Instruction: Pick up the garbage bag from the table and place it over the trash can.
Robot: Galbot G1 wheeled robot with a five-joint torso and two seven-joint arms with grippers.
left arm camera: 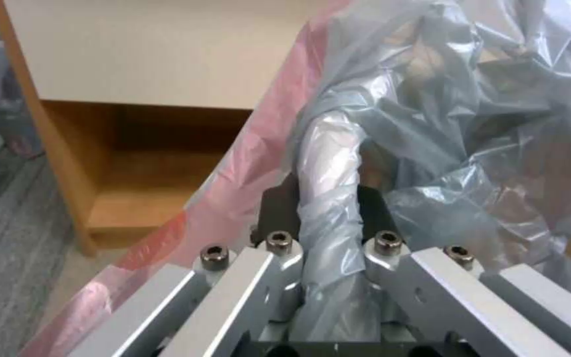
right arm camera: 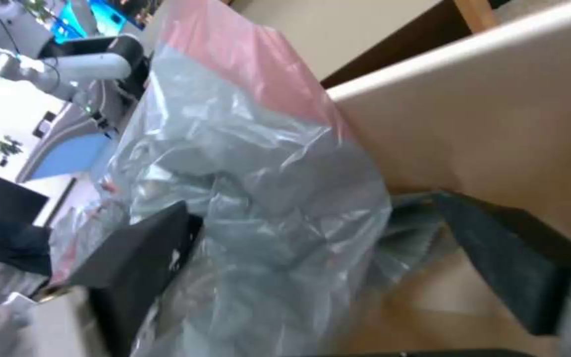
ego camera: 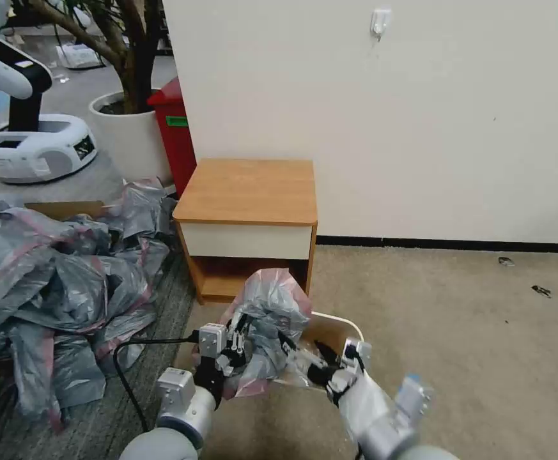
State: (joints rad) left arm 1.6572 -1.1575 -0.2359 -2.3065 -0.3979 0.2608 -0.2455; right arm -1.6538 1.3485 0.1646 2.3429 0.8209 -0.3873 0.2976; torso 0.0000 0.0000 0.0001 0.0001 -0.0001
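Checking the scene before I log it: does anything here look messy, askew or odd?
Yes. A heap of crumpled grey-pink bags sprawls on the floor left of the table. The garbage bag is bunched up between the left gripper and right gripper, not spread over the trash can.

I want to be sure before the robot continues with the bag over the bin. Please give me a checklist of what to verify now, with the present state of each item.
1. Left pincer shut on the garbage bag, a twisted strand between its fingers: ok.
2. Right pincer grip on the bag: cannot tell; plastic lies between its spread fingers.
3. Bag off the table: ok.
4. Bag above the trash can: ok, at its left side.
5. Bag mouth spread over the whole rim: not ok, bag bunched.
6. Bag mouth facing down: cannot tell.
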